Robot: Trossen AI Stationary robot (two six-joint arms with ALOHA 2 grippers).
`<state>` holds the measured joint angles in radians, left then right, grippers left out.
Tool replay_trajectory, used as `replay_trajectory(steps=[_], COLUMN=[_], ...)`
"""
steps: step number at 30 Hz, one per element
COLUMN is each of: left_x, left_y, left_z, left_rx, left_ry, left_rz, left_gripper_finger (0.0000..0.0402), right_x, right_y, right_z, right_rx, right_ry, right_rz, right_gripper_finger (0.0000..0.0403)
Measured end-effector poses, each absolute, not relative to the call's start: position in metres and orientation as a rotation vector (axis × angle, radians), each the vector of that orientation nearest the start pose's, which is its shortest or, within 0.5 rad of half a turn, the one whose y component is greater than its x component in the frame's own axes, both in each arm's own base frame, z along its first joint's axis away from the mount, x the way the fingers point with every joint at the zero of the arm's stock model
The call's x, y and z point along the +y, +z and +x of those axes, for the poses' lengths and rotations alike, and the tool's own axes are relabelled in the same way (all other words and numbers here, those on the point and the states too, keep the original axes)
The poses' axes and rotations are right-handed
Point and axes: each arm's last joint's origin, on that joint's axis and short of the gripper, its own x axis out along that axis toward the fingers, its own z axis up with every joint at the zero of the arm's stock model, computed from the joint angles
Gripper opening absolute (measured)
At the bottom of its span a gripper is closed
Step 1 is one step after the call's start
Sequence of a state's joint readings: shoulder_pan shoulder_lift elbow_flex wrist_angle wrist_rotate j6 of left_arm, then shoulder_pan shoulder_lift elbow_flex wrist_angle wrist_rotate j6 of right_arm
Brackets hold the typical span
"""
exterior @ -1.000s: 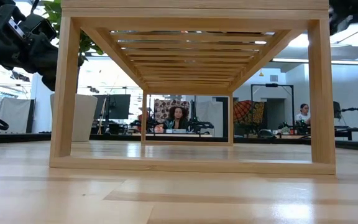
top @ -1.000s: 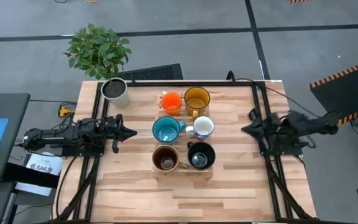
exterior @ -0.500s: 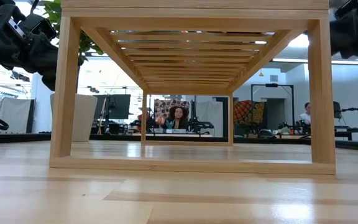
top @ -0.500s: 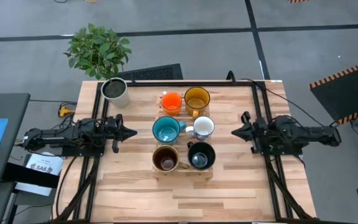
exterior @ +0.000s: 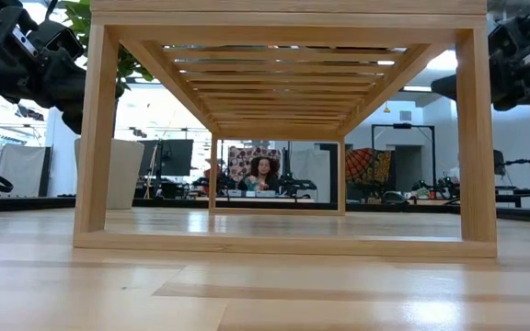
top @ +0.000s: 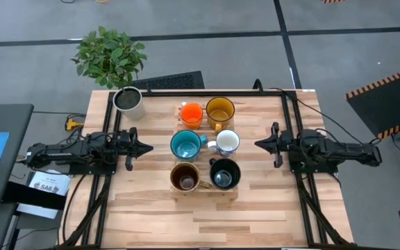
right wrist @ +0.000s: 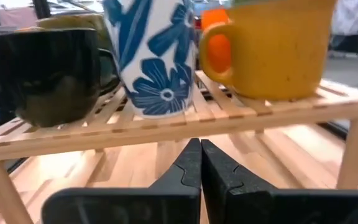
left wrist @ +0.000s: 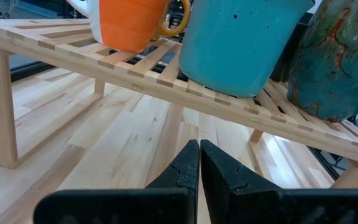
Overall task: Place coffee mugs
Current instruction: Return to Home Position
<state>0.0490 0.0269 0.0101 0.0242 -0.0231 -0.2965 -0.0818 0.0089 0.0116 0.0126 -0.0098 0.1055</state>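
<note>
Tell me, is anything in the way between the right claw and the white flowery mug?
Nothing visible. The right gripper, shut, hangs beside the shelf; the white mug stands at the shelf edge nearest it, only open space between.

Black mug, blue-flowered mug and amber-yellow mug share a slatted shelf (fingers pressed together).

Left arm, right arm — both level, jaws closed

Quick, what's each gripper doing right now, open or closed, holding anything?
Left gripper: shut, empty, left of the shelf.
Right gripper: shut, empty, right of the shelf.
</note>
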Motion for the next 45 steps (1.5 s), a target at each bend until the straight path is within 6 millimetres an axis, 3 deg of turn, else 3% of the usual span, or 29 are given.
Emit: replay_trajectory(steps=[9,45], left_x=[0.0055,0.0055], left_y=[0.1672,0.1672], left_z=[0.0986,0.0986], left_rx=[-0.018,-0.018], left_ry=[0.070,0.070], left_rz=[-0.296,-0.296], left_gripper_finger=[0.0000,0.0000], right_x=[-0.0078,-0.0078], right_y=[0.1666,0.1660], right_z=[0.0980,0.0980], right_rx=[-0.007,-0.004], right_ry=[-0.079,-0.080], right_rz=[0.165,0.167], right_gripper_finger=[0.0049,0.0051])
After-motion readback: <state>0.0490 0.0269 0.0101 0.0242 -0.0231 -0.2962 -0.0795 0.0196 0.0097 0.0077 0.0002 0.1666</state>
